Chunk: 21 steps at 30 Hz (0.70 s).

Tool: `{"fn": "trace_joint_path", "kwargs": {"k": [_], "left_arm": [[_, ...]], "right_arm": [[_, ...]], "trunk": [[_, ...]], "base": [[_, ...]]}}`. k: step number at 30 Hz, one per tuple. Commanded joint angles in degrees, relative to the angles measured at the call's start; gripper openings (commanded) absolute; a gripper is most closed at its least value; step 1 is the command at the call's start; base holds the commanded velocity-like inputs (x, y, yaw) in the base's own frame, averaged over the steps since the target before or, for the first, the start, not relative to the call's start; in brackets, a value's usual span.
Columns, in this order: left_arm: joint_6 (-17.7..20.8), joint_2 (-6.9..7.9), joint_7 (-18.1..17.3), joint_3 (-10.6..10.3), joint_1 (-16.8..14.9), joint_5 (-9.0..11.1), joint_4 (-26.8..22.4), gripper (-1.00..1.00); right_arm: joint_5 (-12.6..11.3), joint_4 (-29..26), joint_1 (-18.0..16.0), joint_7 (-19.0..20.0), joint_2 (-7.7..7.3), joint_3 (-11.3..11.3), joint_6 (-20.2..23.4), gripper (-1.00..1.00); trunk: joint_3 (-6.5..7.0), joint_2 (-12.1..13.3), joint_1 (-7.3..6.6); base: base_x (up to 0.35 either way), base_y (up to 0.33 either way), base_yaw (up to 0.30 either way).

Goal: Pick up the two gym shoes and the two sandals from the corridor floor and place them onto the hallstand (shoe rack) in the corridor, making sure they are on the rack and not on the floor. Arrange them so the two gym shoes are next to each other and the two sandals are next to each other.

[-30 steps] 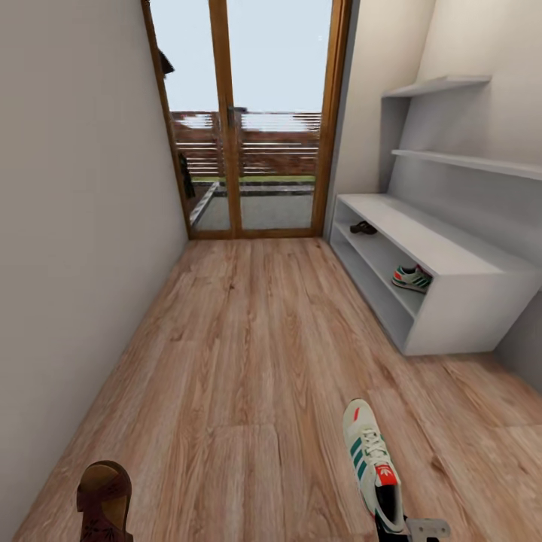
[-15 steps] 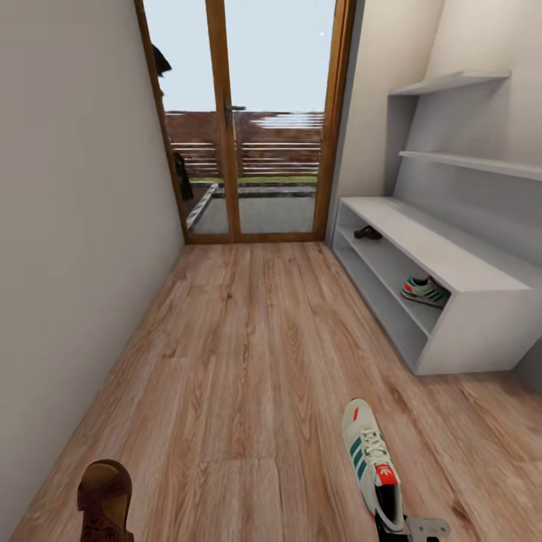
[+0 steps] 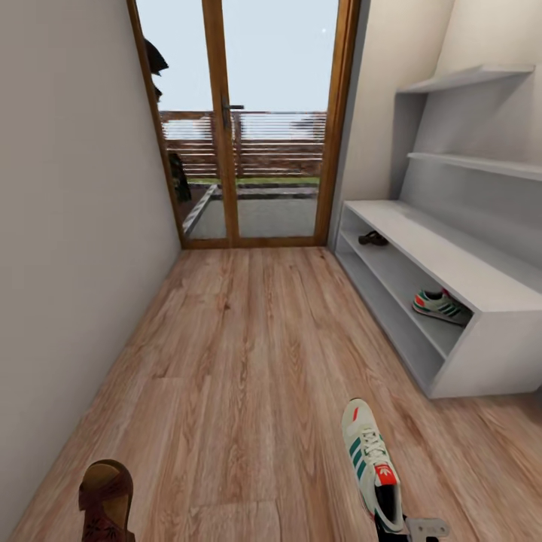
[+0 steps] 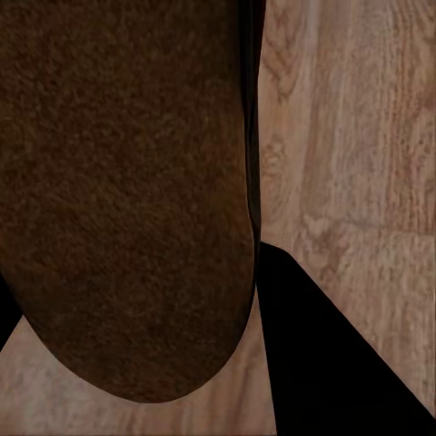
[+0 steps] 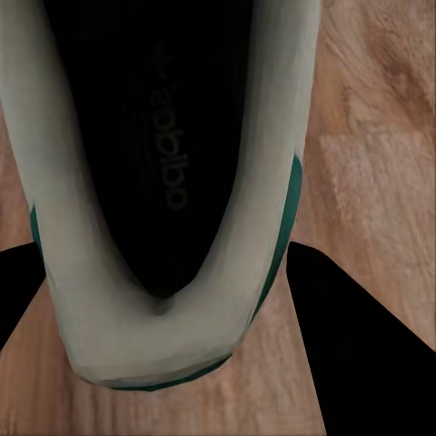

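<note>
Cream sneaker (image 3: 370, 459) sits clamped in the right gripper (image 3: 410, 529), and a brown sandal (image 3: 106, 499) fills the left wrist view, fingers (image 4: 336, 363) grasping it. Second sneaker (image 3: 441, 306) and sandal (image 3: 373, 239) rest on the hallstand's (image 3: 482, 361) shelf.

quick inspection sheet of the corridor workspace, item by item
surface: corridor floor, wood planks, bare between the walls.
job's things: one gym shoe lies on the hallstand middle shelf, near end; one sandal on the same shelf, far end. Second gym shoe is held up at the right arm, heel toward the robot; its opening is close up in the right wrist view. Second sandal is at the left arm, close up in the left wrist view.
clutter: nothing seen.
grippers: right tool at the shoe's heel, left tool fingers dark beside the sandal; grip on either cannot be confirmed.
cables: nothing seen.
surroundings: glass door at corridor end, two wall shelves above the hallstand.
</note>
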Motion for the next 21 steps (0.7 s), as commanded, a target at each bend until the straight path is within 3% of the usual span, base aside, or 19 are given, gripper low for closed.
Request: {"fn": "trace_joint_path", "kwargs": {"k": [1, 21], "left_arm": [[-0.12, -0.05, -0.31, 0.51, -0.05, -0.67, -0.01, -1.0], [-0.12, 0.02, -0.31, 0.59, -0.05, -0.61, 0.02, -1.0]], "right_arm": [[0.22, 0.03, -0.06, 0.46, 0.04, -0.48, -0.23, -1.0], [0.18, 0.03, -0.05, 0.44, 0.04, -0.52, -0.23, -1.0]], "trunk": [[-0.05, -0.02, 0.02], [-0.05, -0.02, 0.02]], "base": [[0.339, 0.0, 0.0], [0.339, 0.02, 0.0]]}}
